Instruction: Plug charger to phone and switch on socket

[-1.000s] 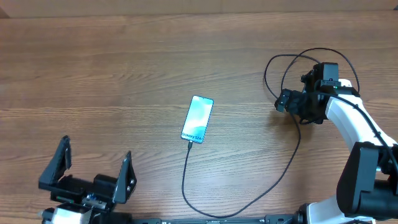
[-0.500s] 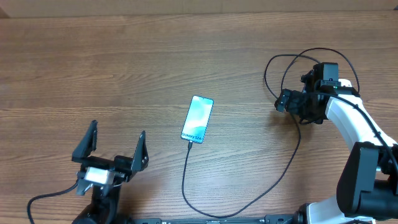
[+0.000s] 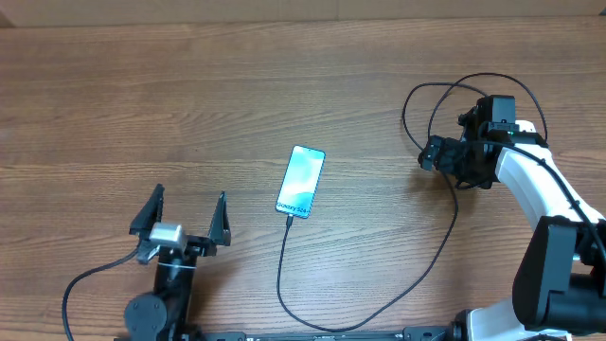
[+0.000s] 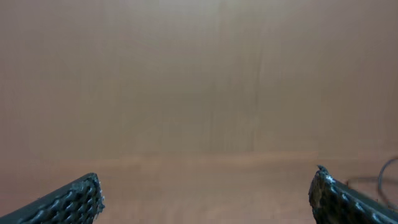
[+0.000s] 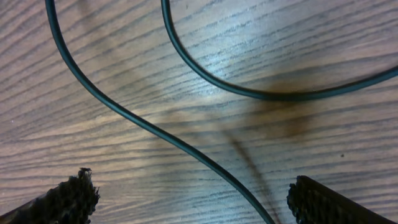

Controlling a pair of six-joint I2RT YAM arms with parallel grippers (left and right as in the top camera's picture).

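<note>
The phone (image 3: pixel 301 180) lies face up mid-table, its light blue screen showing. The charger (image 3: pixel 445 235), a thin black cable, runs from the phone's near end (image 3: pixel 287 218), loops along the front edge and coils at the far right. My right gripper (image 3: pixel 451 157) hangs open just above that coil; in the right wrist view one strand (image 5: pixel 155 132) crosses between its spread fingertips (image 5: pixel 81 194), a second strand (image 5: pixel 249 93) beyond. My left gripper (image 3: pixel 185 214) stands open left of the phone with nothing between its fingers (image 4: pixel 81 198). The socket is out of view.
A bare wooden table (image 3: pixel 189 95) stretches across the back and left. The left arm's base and a grey lead (image 3: pixel 95 279) sit at the front edge. A cable loop (image 4: pixel 388 173) shows faintly at the right of the left wrist view.
My left arm has swung from the front left corner rightward toward the phone, jaws still spread. The right arm, phone and cable have not moved.
</note>
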